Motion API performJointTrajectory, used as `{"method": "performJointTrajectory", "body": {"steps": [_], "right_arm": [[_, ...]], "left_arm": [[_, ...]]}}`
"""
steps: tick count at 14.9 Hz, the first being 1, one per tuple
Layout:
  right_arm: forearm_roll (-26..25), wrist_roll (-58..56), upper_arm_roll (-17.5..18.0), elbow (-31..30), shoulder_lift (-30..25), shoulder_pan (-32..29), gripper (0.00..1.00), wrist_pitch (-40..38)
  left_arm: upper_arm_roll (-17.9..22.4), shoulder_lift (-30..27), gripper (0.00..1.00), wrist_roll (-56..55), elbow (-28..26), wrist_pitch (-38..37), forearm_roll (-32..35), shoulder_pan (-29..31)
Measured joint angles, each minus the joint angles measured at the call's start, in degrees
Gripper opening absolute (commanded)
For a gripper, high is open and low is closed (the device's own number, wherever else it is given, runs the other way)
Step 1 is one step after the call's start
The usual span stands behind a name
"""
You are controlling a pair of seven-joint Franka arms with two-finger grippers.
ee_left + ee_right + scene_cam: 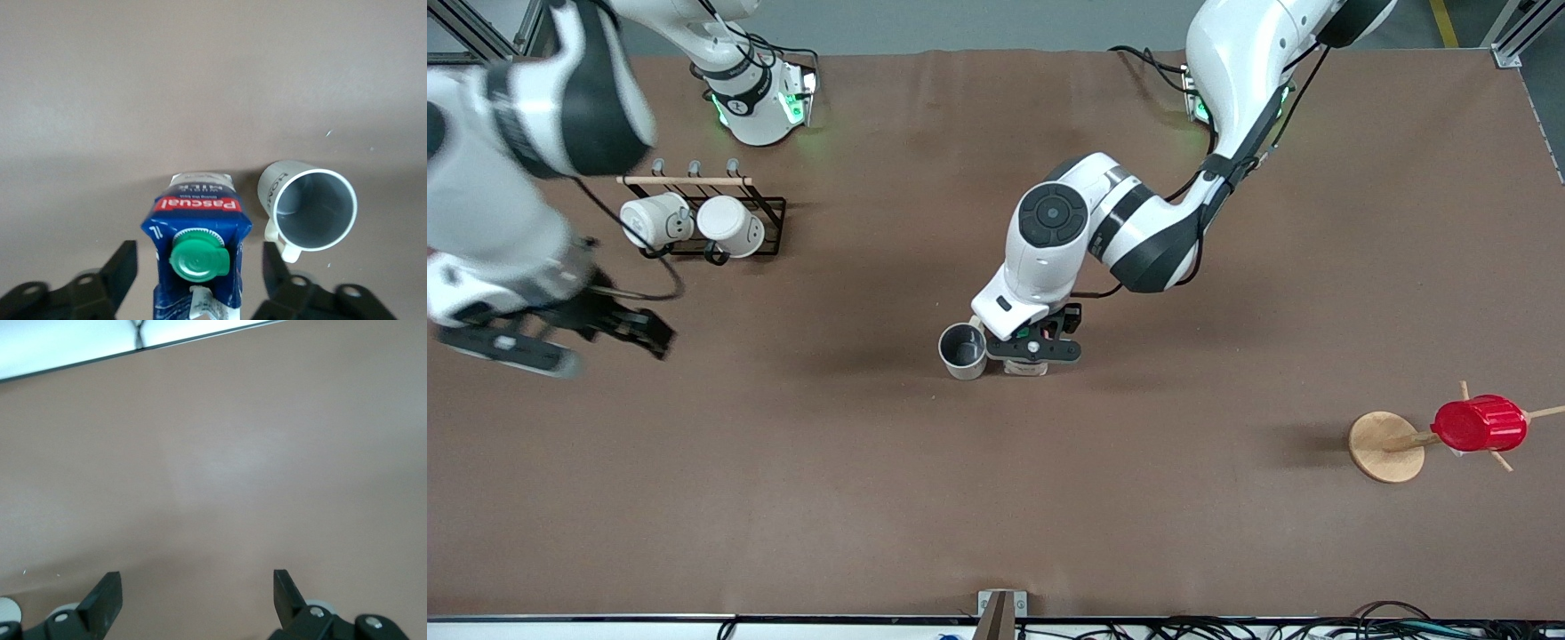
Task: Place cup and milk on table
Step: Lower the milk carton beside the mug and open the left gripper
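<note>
The pale grey cup (963,349) stands upright on the brown table (996,498) near its middle. The milk carton (197,233) stands right beside it, toward the left arm's end; in the front view it is almost wholly hidden under the left hand. My left gripper (1034,348) is open, straddling the carton, with a gap showing on each side in the left wrist view (197,267). The cup (310,210) stands just outside one finger. My right gripper (640,333) is open and empty, up over bare table at the right arm's end, as the right wrist view (195,593) shows.
A black wire rack (769,209) with two cream-white mugs (694,222) stands toward the right arm's end, near the bases. A wooden peg stand (1383,446) with a red ribbed cup (1479,423) on it stands toward the left arm's end.
</note>
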Motion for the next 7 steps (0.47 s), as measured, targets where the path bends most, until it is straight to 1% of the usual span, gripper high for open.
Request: {"method": "performJointTrajectory", "body": {"steps": [2, 4, 5, 7], "right_arm": [[2.52, -4.77, -4.56, 0.74, -3.77, -0.1, 1.0, -4.61], [4.06, -8.1, -7.82, 3.94, -5.8, -0.16, 1.0, -10.64], [4.27, -8.75, -8.75, 6.01, -6.22, -0.25, 1.0, -13.52], [4.75, -9.34, -9.3, 8.9, -6.41, -0.81, 1.0, -17.95]], "left_arm": [[0.05, -1.57, 1.0, -0.01, 0.0, -1.22, 0.01, 0.3], [0.09, -4.23, 1.0, -0.01, -0.81, -4.35, 0.06, 1.19], [0.09, -6.0, 1.0, 0.06, -1.96, -5.38, 0.09, 2.06], [-0.01, -10.17, 1.0, 0.73, -5.81, -5.84, 0.1, 4.47]]}}
